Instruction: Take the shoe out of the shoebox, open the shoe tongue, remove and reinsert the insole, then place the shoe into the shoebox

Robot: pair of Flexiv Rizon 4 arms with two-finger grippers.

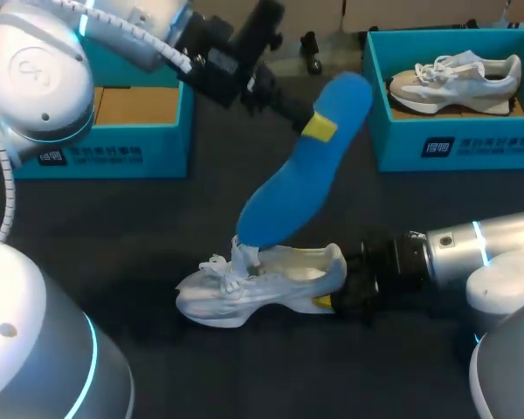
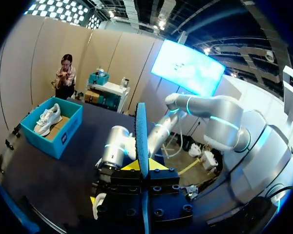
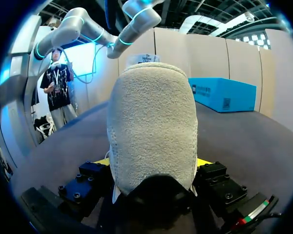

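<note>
Setting: robot manip. lab, bench test cell. Evidence: my L arm [image 1: 35, 78] and R arm [image 1: 498, 236], white/grey housings w/ lit cyan rings at the joints, both come in over one work table [image 1: 113, 227] w/ dark matte top. Props set out as for a trial: teal L shoebox [image 1: 113, 144] and teal R shoebox [image 1: 454, 144] along the far edge, well apart. R one holds a pale sneaker [image 1: 458, 77]. Cam on each wrist.

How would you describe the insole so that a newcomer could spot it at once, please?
On the dark table, the right pincer holds a white shoe by its heel. Hanging in the air from the left pincer, clear of the shoe, is the insole: the only flat, bright blue, foot-shaped thing here.
</note>
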